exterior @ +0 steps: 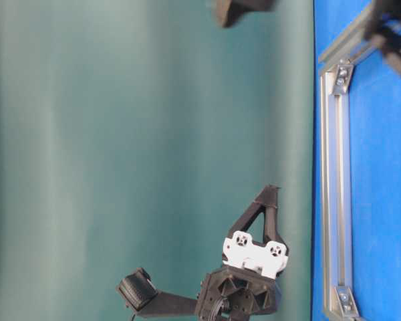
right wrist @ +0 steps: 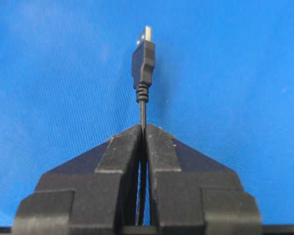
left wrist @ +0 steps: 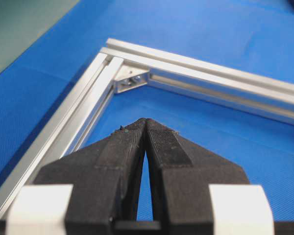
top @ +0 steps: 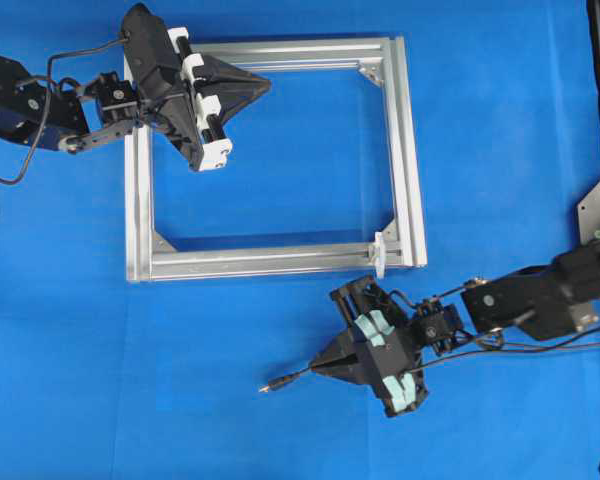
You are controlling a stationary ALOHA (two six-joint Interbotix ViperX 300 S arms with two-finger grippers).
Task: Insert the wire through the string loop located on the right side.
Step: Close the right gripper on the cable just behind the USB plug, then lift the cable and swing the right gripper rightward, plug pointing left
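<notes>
Black wire [right wrist: 143, 105] sticks out of the right tool [top: 318, 368], which pinches it over the blue table [top: 180, 380] below the silver frame [top: 405, 150]. The string loop [top: 379, 253] stands on the frame's lower right corner. The left tool [top: 263, 84] is pressed together, holding nothing; a green wall [exterior: 120, 134] stands behind.

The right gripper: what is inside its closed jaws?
The right gripper pinches the wire; its plug sticks out ahead of the tips. The stretch of wire between the jaws is mostly covered.

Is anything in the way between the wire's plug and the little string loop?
Nothing visible. Only bare blue table lies between the wire, shut in the right gripper, and the string loop on the frame.
</notes>
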